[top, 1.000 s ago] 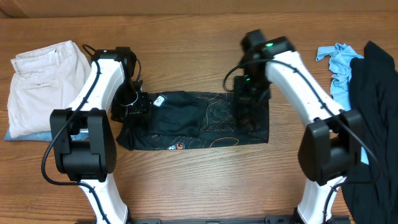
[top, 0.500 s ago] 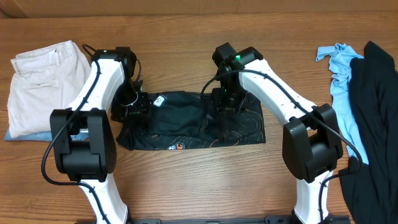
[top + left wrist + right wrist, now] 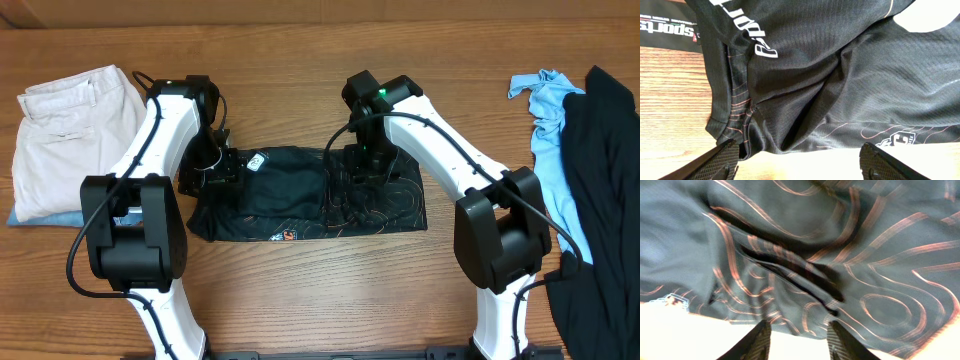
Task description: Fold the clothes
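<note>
The clothes, a black jersey [image 3: 300,195] with orange contour lines, lie folded into a wide band at the table's middle. My left gripper [image 3: 222,166] sits at the jersey's left end. In the left wrist view it [image 3: 800,165] stands wide open, with nothing between its fingers [image 3: 715,162] and the jersey's hem [image 3: 790,100] just beyond the tips. My right gripper [image 3: 362,165] hovers over the jersey, right of centre. In its own view it [image 3: 799,342] is open, with a rumpled fold [image 3: 800,275] of printed cloth just past the fingertips.
Folded beige trousers [image 3: 65,140] lie at the left edge of the table. A light blue shirt [image 3: 545,110] and a large dark garment [image 3: 600,200] are heaped at the far right. Bare wood shows in front of and behind the jersey.
My right arm swung left over the jersey, and its jaws went from shut to open. The jersey's right edge pulled in slightly. The left arm stayed still.
</note>
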